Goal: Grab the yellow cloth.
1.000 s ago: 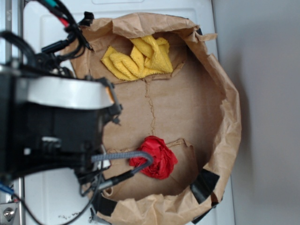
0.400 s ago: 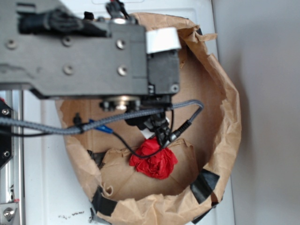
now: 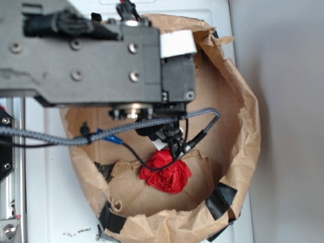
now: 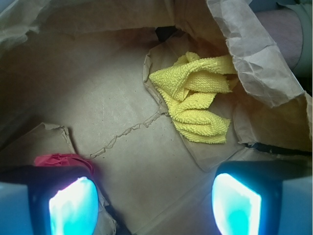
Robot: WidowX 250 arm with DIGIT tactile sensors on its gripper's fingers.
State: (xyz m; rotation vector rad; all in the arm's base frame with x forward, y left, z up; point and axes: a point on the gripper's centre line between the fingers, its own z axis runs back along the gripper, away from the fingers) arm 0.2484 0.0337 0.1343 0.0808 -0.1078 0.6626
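Note:
In the wrist view the yellow cloth [image 4: 196, 102] lies bunched in thick folds on the brown paper floor, up and to the right, close under the crumpled paper wall. My gripper [image 4: 154, 205] hangs above the floor with its two glowing pads wide apart and only bare paper between them; it is open and well short of the cloth. In the exterior view the arm's grey body [image 3: 96, 55] covers the back of the paper ring, so the yellow cloth is hidden there.
A red rose-shaped wad [image 3: 166, 172] sits near the front of the paper ring [image 3: 243, 126]; its edge [image 4: 56, 160] shows behind my left pad. Black tape patches [image 3: 220, 199] hold the paper wall. A grey cable [image 3: 152, 124] loops under the arm.
One second ago the arm stood at the left and the yellow cloth showed in the exterior view. The arm has swung over the ring and now covers it. Hardly any motion since 0.4 s ago.

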